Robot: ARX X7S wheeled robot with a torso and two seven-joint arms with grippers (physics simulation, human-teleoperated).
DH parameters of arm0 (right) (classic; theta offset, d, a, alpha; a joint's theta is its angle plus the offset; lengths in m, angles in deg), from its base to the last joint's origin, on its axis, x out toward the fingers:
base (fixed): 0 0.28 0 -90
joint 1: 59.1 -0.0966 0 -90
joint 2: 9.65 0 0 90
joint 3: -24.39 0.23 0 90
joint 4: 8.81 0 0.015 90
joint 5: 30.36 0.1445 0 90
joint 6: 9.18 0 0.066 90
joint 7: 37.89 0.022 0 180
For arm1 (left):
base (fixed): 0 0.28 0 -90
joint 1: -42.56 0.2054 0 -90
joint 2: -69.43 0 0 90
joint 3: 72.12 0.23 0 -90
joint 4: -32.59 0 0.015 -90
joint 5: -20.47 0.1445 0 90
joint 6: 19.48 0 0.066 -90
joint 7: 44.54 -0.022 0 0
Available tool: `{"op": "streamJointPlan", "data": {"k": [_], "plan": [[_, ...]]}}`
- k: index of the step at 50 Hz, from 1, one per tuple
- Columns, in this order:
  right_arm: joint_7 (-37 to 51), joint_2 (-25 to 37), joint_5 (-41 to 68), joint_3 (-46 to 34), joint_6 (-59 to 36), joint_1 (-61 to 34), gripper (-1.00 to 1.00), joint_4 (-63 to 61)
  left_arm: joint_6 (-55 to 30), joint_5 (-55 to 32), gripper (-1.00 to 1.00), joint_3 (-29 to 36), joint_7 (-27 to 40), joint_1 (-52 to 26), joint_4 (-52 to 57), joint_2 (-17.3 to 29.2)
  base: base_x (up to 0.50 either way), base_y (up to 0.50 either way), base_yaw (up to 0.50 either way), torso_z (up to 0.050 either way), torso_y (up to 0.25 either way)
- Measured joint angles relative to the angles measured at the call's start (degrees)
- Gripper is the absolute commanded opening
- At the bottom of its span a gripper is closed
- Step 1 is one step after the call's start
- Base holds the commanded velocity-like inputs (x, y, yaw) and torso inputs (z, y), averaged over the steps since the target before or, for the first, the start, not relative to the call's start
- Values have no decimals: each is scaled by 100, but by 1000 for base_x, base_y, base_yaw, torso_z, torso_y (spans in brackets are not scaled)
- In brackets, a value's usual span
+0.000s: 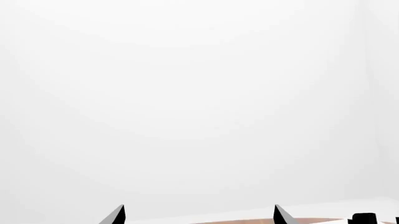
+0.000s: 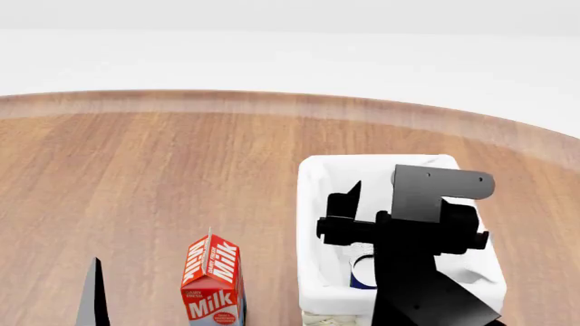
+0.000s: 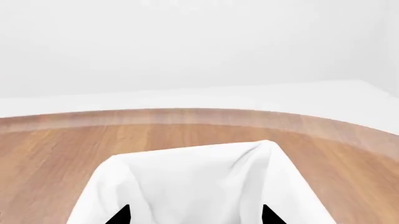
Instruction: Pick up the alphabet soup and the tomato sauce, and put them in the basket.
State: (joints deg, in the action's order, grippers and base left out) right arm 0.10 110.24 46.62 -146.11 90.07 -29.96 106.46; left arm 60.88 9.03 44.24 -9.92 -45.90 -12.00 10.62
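The alphabet soup (image 2: 362, 272) lies inside the basket (image 2: 313, 204), only a sliver of blue label and pale top visible beneath the arm, so that half of the task appears done; the tomato sauce is not seen in any view. The right gripper (image 2: 349, 221) hangs directly above the basket interior (a position consistent with a drop); its two fingertips (image 3: 121, 215) stand apart over the white liner with nothing between them, so the claw reads as wide and empty. The left gripper (image 1: 198, 215) sits low at the near left; its tips are likewise parted and bare. A milk carton (image 2: 212, 280) stands upright just beside the basket on the wooden table (image 2: 163, 176).
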Motion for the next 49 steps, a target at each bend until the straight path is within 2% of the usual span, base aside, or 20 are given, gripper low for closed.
{"op": "streamJointPlan", "data": {"k": [31, 49], "plan": [[807, 374, -2182, 166, 1907, 23, 100, -800, 53, -2, 100, 31, 12, 6, -36, 9, 0, 0, 0, 0, 0], [1524, 605, -3477, 269, 2394, -82, 100, -1473, 47, -18, 100, 32, 24, -5, -22, 23, 0, 0, 0, 0, 0]]}}
